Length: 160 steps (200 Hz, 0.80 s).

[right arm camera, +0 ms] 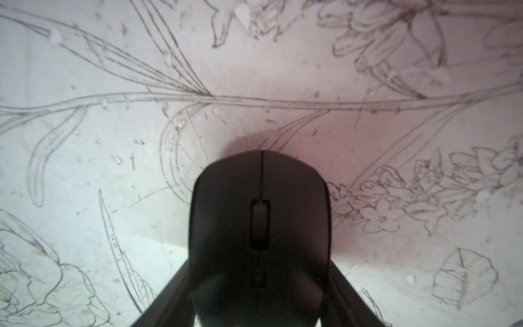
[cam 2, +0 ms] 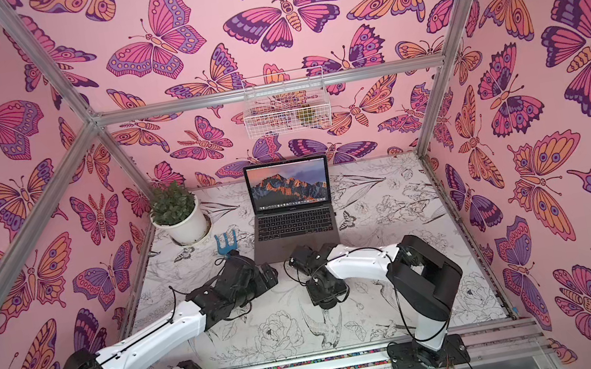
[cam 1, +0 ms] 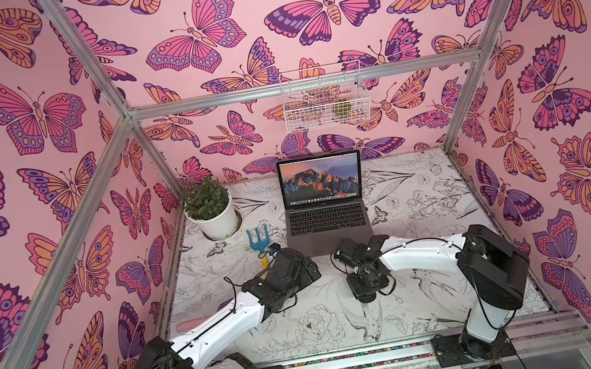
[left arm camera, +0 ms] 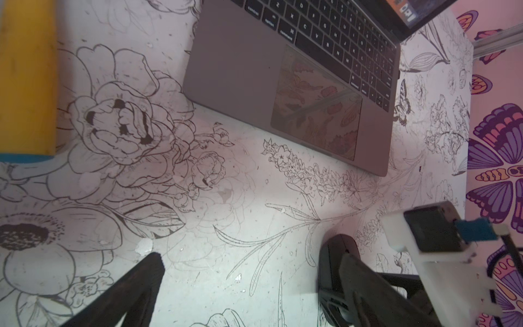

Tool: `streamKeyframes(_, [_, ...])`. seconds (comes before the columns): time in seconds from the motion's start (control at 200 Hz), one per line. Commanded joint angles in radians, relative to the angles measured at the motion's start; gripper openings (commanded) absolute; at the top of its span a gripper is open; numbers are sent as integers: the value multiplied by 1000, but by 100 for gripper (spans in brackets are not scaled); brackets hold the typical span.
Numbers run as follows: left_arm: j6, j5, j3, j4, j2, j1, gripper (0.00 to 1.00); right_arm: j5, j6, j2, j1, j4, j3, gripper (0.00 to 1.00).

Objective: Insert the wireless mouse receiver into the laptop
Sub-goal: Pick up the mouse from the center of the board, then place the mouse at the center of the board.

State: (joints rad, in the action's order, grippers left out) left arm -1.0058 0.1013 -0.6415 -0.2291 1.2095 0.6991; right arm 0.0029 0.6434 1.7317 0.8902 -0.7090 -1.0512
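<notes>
Left wrist: laptop keyboard reads "command"; left gripper gapes, right gripper straddles mouse, grip unclear.

A potted plant and a blue hand rake are set on the floral-printed table, beneath a wall-hung wire basket.

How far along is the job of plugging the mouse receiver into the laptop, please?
Done: the receiver is plugged in, a small dark nub at the laptop's right edge. In hand: the right gripper straddles the mouse, which lies on the table; a firm grip can't be confirmed. The left gripper is open near the laptop. Left: only placing the mouse beside the laptop.
</notes>
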Motion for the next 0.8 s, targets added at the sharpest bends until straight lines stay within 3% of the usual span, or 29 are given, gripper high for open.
streamKeyframes(0.0, [-2, -33, -26, 11, 28, -32, 100, 18, -54, -55, -49, -51, -69, 48])
streamKeyframes(0.165, [-61, -159, -46, 70, 122, -95, 100, -13, -131, -83, -221, -7, -137, 48])
streamKeyframes(0.351, [-77, -192, -62, 119, 190, -99, 100, -49, -290, -43, -472, -41, -243, 47])
streamKeyframes(0.551, [-125, -110, -76, 68, 195, -101, 100, -78, -436, 56, -726, -129, -365, 47])
streamKeyframes(0.796, [-194, 26, -90, -34, 145, -109, 100, -110, -549, 237, -854, -282, -557, 48])
